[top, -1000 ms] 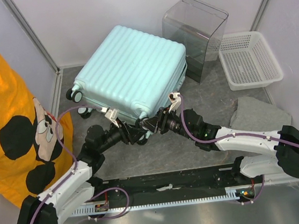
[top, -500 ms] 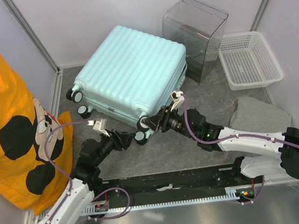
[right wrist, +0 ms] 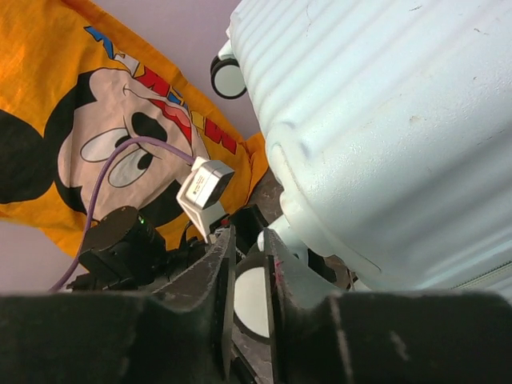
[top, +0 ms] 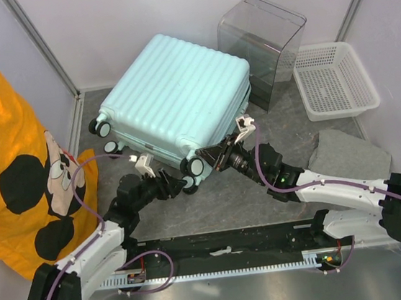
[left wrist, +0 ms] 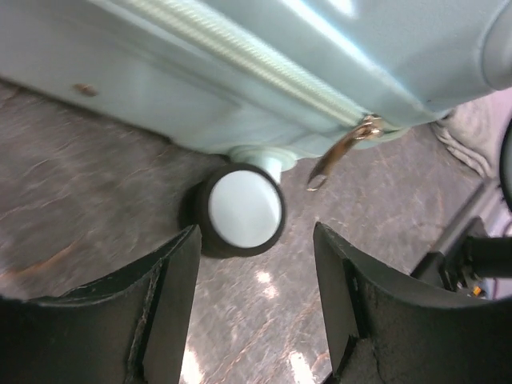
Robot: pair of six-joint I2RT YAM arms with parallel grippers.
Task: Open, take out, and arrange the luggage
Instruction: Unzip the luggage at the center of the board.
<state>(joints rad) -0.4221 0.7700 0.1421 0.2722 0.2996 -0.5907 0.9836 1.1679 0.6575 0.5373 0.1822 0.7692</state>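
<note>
The left gripper (left wrist: 256, 240) gapes before the wheel (left wrist: 244, 210). The right gripper (right wrist: 248, 240) is nearly together; I cannot tell what, if anything, it pinches. If either misses the zip pull (left wrist: 340, 156), it could roll the luggage (top: 176, 98) away.

Closed mint luggage (top: 173, 99) at frame centre, its lower corner flanked by left gripper (top: 177, 184) and right gripper (top: 203, 154).

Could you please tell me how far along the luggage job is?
Nothing done yet: the luggage lies closed, zipper shut. In hand: the open left tool and the right tool hover at its near wheel. Left: unzip, open, unpack, arrange.
</note>
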